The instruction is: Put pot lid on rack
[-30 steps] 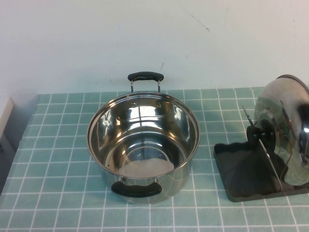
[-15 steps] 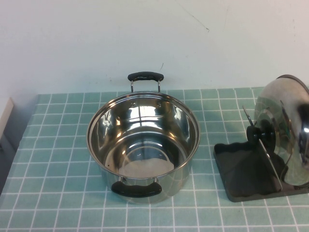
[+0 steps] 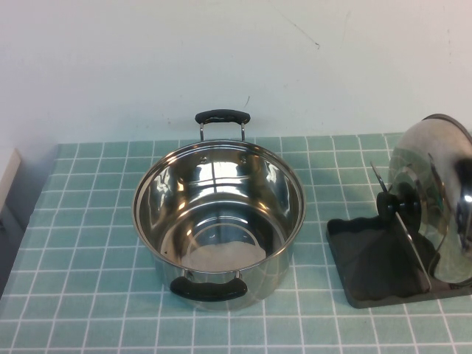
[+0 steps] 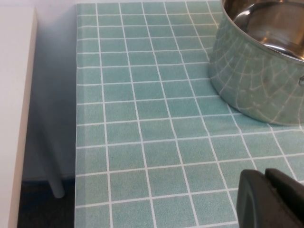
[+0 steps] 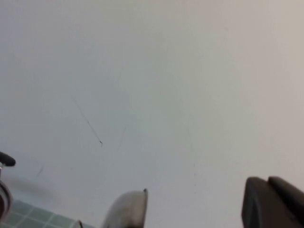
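Observation:
The shiny steel pot lid [image 3: 435, 199] stands on edge in the rack [image 3: 372, 265] at the table's right, leaning between the wire dividers, its black knob [image 3: 394, 206] facing left. Its top edge [image 5: 128, 209] shows in the right wrist view. The rack is a dark grey tray. Neither arm shows in the high view. My left gripper [image 4: 266, 183] is shut and empty, low over the tiles left of the pot. My right gripper [image 5: 268, 187] is shut and empty, raised and facing the white wall, apart from the lid.
A deep steel pot [image 3: 219, 221] with two black handles stands open at the table's middle; its side [image 4: 256, 80] shows in the left wrist view. The table's left edge [image 4: 76, 118] drops off next to a white surface [image 4: 14, 104]. A white wall stands behind.

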